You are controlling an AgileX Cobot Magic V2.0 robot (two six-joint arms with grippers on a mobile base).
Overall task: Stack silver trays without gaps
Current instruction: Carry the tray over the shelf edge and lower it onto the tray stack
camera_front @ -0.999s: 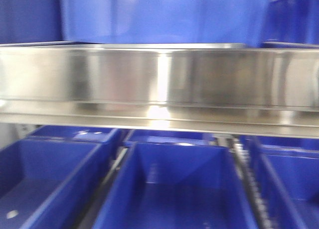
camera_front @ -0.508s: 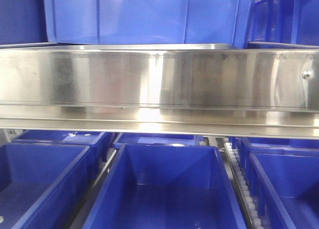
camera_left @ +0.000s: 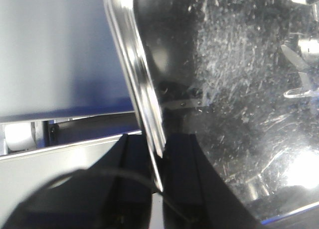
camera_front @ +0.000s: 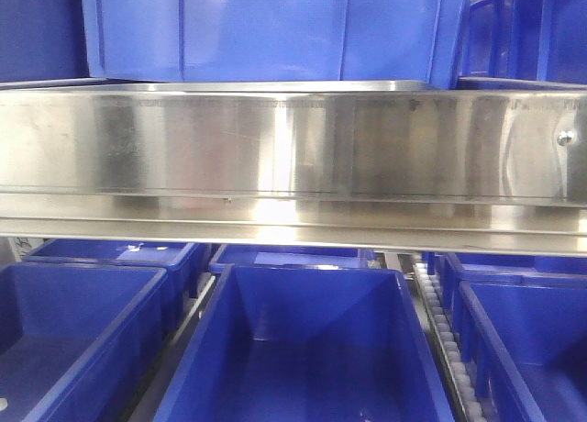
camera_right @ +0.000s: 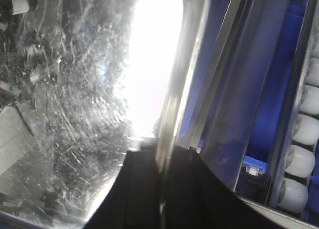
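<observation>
Shelf rail (camera_front: 293, 147) unchanged; silver tray (camera_left: 239, 114) gripped

My tally, shelf and wrists
Blue bins (camera_front: 303, 349): six below, three in front and three behind, at least three above. One shelf rail (camera_front: 293, 147), one screw (camera_front: 566, 137). One silver tray (camera_left: 239, 89) in my left gripper (camera_left: 158, 154), one silver tray (camera_right: 65, 114) in my right gripper (camera_right: 162, 162); same tray or two, I cannot tell.

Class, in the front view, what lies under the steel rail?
Three blue bins: left bin, middle bin, right bin, with more behind, and a roller track between middle and right. The rail hides the back bins' far ends.
</observation>
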